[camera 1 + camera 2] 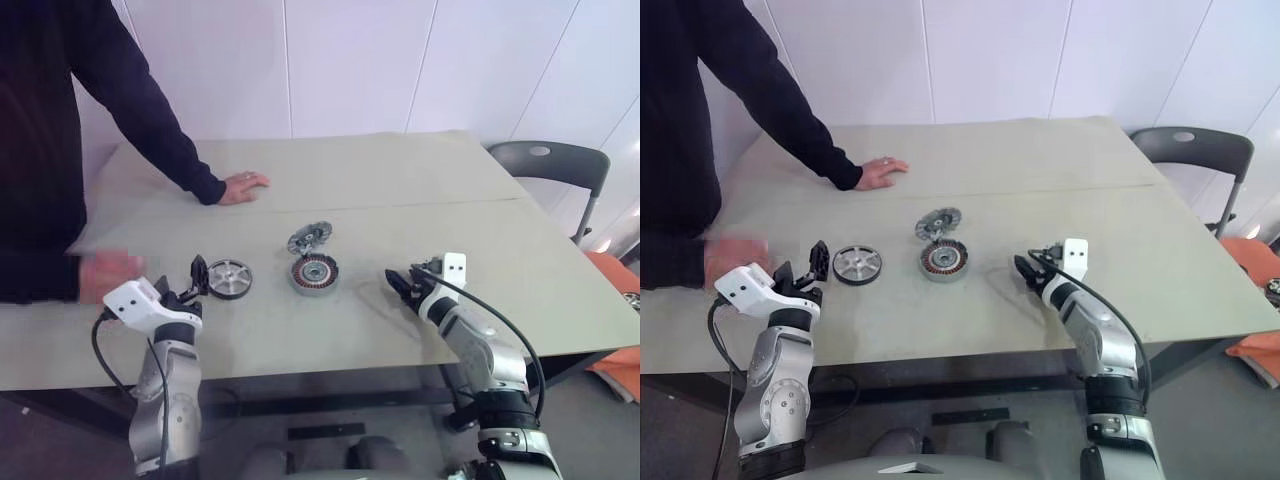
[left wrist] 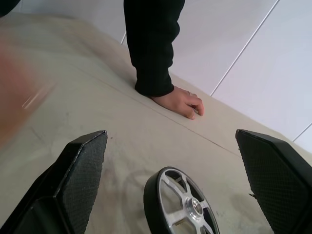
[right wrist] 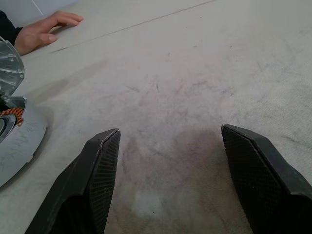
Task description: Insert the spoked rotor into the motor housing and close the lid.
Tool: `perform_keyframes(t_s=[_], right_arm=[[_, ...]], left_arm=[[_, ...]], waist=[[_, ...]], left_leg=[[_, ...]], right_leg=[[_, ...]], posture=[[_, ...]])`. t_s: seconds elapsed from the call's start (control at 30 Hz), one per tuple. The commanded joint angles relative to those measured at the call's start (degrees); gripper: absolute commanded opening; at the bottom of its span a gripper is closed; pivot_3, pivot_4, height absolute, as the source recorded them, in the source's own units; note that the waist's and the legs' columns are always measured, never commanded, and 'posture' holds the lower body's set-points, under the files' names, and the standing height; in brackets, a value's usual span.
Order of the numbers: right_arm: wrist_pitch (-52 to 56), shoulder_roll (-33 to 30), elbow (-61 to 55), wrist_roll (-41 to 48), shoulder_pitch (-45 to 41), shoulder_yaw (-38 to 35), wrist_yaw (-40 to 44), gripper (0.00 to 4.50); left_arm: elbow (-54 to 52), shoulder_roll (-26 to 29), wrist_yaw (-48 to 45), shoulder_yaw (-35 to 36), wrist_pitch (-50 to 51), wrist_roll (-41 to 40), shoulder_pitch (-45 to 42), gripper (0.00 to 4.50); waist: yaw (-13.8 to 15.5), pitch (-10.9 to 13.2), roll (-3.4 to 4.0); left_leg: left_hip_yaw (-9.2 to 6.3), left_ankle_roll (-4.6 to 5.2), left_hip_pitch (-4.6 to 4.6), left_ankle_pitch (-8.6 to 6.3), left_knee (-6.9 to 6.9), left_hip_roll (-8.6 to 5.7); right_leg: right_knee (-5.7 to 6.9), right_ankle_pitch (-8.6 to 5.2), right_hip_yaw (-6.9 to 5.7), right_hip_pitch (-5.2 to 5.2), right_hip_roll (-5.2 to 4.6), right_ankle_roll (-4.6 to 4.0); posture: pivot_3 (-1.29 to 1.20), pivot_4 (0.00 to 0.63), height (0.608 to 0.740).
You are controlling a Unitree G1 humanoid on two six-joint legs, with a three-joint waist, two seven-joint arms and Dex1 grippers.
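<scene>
The spoked rotor (image 1: 229, 278) lies flat on the table, just ahead of my left gripper (image 1: 192, 283), which is open and holds nothing. In the left wrist view the rotor (image 2: 180, 204) sits low between the two spread fingers. To its right stands the motor housing (image 1: 315, 272), copper windings facing up. The lid (image 1: 309, 237), a grey notched disc, leans tilted against the housing's far side. My right gripper (image 1: 405, 285) is open to the right of the housing, down at the bare table. The housing's rim (image 3: 14, 141) appears at the edge of the right wrist view.
A person in a dark sleeve stands at the left, one hand (image 1: 245, 185) flat on the table (image 1: 400, 170) beyond the parts. A blurred hand (image 1: 110, 275) is close beside my left arm. A grey chair (image 1: 560, 165) stands at the far right.
</scene>
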Motion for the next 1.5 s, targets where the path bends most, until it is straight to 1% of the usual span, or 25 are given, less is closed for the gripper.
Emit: perform_keyframes(t_s=[0.03,0.3,0.47,0.9,1.17,1.33,1.5], right_arm=[[-0.05,-0.07,-0.99,0.06,-0.42,-0.27,-0.25,3.46],[-0.64,0.11,-0.21,-0.01,-0.9,-0.29,-0.18,3.46],[-3.5,-0.74,-0.65,-0.79,-2.16,-1.2,-0.9,3.46],[-2.91,-7.59,-4.16,-0.66,-2.58,-5.41,-2.92,3.46],[-3.26,-9.56,-4.75,-1.24,-1.91,-6.66,-3.72,3.46],[-2.66,-9.86,-5.21,-0.9,-1.9,-5.01,-1.63,3.46],[-2.26,-8.86,-6.38,-1.55,-1.71,-3.25,-2.1,3.46]], left_arm=[[-0.72,0.58,-0.47,-0.12,-0.73,0.19,-1.32,4.48],[-0.08,0.81,-0.49,0.19,-1.17,0.26,-1.96,4.48],[0.07,0.86,-0.47,0.36,-1.43,0.29,-2.04,4.48],[0.98,0.54,-0.76,-0.46,-1.24,0.31,-2.62,4.48],[1.28,0.74,-1.08,-0.28,-0.96,0.32,-2.97,4.48],[1.15,0.82,-1.12,-0.2,-0.83,0.42,-2.96,4.48],[0.84,1.07,-1.03,0.06,-0.69,0.31,-2.85,4.48]], waist=[[0.0,0.0,0.0],[-0.01,0.0,0.0],[-0.01,0.0,0.0],[0.02,0.01,0.0],[0.02,0.01,0.0],[0.01,0.01,0.0],[0.02,0.0,0.01]], left_leg=[[0.0,0.0,0.0,0.0,0.0,0.0],[0.0,0.0,0.0,0.0,0.01,0.0],[0.0,0.0,0.0,0.0,0.01,0.0],[0.02,0.0,-0.01,0.0,0.01,-0.01],[0.03,0.0,0.0,0.0,0.01,0.0],[0.05,0.01,0.0,0.0,0.01,-0.01],[0.04,0.01,0.01,0.0,0.01,0.0]], right_leg=[[0.0,0.0,0.0,0.0,0.0,0.0],[0.0,0.0,0.0,0.0,0.0,0.0],[0.0,0.0,0.0,0.01,0.0,0.0],[0.0,0.01,0.02,0.0,0.0,0.01],[0.0,0.01,0.03,0.0,0.01,0.01],[0.0,0.01,0.05,0.0,0.01,0.01],[0.01,0.02,0.05,0.0,0.02,0.02]], posture=[[0.0,0.0,0.74],[0.0,0.0,0.74],[0.0,0.0,0.74],[0.0,0.0,0.74],[0.0,0.0,0.74],[0.0,0.0,0.74],[0.0,0.0,0.74]])
